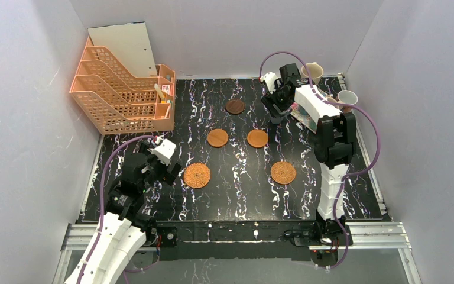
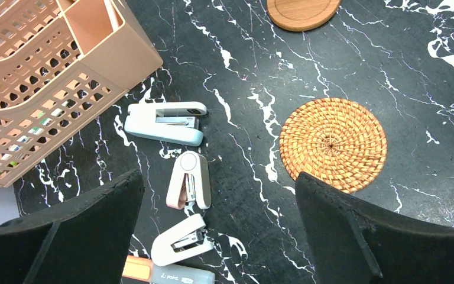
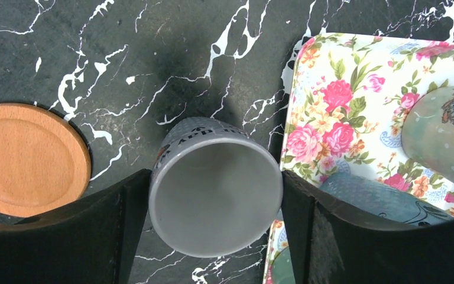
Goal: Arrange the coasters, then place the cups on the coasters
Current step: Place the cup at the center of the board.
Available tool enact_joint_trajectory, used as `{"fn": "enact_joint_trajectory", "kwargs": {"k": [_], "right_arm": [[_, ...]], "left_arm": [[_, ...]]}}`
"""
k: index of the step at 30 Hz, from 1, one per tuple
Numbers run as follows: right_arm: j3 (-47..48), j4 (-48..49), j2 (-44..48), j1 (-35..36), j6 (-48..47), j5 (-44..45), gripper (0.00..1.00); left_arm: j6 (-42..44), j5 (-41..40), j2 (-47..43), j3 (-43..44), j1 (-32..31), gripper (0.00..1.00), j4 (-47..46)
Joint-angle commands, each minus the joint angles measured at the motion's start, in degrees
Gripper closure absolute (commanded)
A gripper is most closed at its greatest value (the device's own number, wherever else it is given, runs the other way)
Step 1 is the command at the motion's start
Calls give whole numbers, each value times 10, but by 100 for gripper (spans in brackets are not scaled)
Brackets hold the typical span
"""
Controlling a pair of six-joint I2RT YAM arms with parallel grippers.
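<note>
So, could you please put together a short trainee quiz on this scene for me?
1. How many coasters lie on the table?
2. True or false: the left gripper holds a stapler.
3. What sits between the fingers of the right gripper? A) a wicker coaster B) a grey cup C) the floral tray
Key: 1. Five. 2. False; it is open with nothing between its fingers. 3. B.
</note>
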State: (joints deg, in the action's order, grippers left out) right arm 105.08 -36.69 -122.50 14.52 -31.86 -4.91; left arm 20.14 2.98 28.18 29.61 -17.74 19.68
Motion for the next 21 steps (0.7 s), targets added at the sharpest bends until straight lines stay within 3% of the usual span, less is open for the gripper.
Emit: {"fn": "enact_joint_trajectory", "kwargs": {"k": [1, 10, 15, 21], "right_arm": [[-20, 24, 38, 0, 0, -4, 4], [-107, 28, 156, -7, -7, -107, 2], [-202, 124, 223, -20, 8, -157, 2], [-287, 229, 253, -37, 46, -155, 2]], "left_arm": [[0, 0, -7, -5, 5, 2, -2], [0, -3, -2, -4, 7, 2, -3], [0, -3, -2, -5, 6, 2, -3], [0, -1, -6, -5, 8, 2, -2]]}}
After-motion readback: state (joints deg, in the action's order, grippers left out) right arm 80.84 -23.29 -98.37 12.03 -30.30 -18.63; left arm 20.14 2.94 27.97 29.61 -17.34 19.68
